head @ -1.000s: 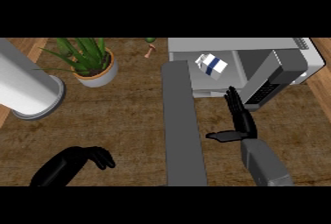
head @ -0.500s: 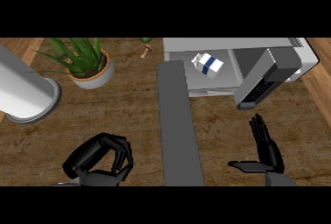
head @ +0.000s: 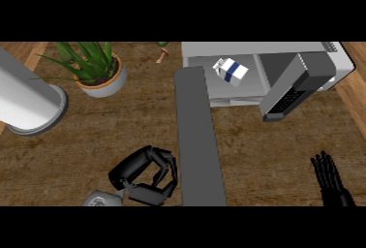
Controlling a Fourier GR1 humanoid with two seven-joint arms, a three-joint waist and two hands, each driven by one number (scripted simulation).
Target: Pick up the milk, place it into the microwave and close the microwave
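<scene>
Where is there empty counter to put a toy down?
Bare wood lies between the potted plant, the white cylinder and the left hand, and between the microwave door and the right hand. It is crowded at the microwave, around the milk.

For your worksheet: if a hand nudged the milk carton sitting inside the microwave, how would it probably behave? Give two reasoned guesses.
The milk carton looks boxy with flat faces, so it would likely slide or tip over rather than roll. It seems small beside the microwave, so it is probably light and easily shifted. It appears to sit tilted, which could make it less stable.
</scene>
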